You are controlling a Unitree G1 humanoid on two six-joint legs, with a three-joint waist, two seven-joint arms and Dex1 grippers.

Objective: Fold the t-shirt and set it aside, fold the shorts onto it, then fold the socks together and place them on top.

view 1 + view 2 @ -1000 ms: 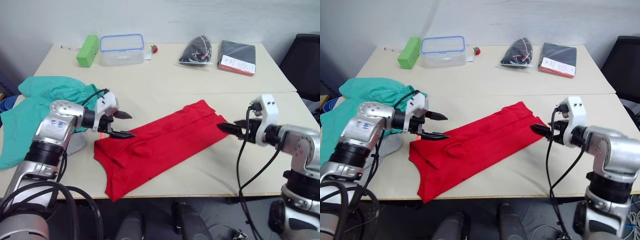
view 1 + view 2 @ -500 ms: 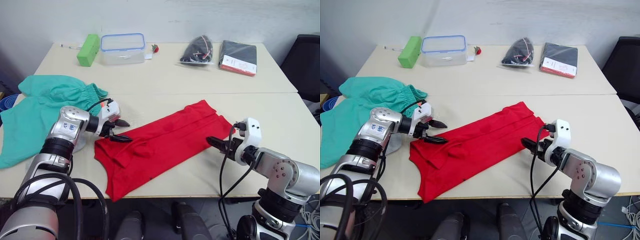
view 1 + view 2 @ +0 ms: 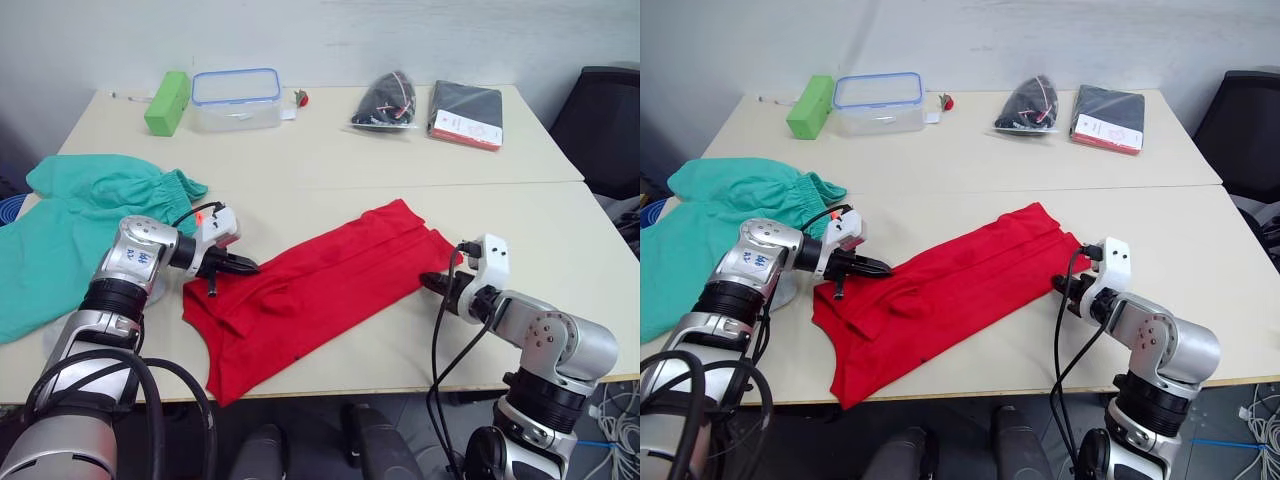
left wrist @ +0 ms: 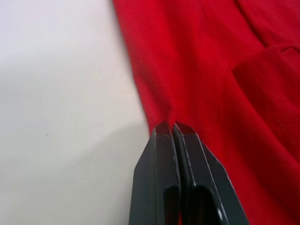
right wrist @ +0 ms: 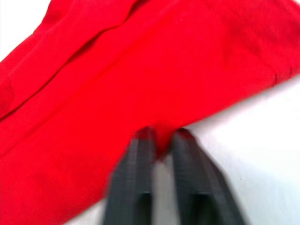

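**Inspector:** State the position of the garments.

**Operator:** From my console, the t-shirt [image 3: 315, 290] lies folded lengthwise into a long red band, running diagonally across the near table [image 3: 330, 160]. One end hangs slightly over the near edge. The shorts [image 3: 70, 230] lie spread at the table's left side, well apart from the right arm and just beside the left one.

**Inspector:** Left end effector?

**Operator:** The left gripper [image 4: 169, 129] sits at the shirt's long edge on the shorts' side. Its fingers [image 4: 157, 154] are pressed together, tips touching, with a pinch of red cloth caught between them at the hem.

**Inspector:** Right end effector?

**Operator:** The right gripper [image 5: 161, 140] is at the opposite long edge, near the far end of the band. Its fingers [image 5: 136, 164] stand slightly apart with the red edge between them. I cannot tell whether they have closed on the cloth.

**Inspector:** Other items noted?

**Operator:** On the far table: a green box [image 3: 167, 101], a clear container with blue lid [image 3: 236, 98], a dark bagged bundle [image 3: 385, 100] and a black packet [image 3: 466, 114].
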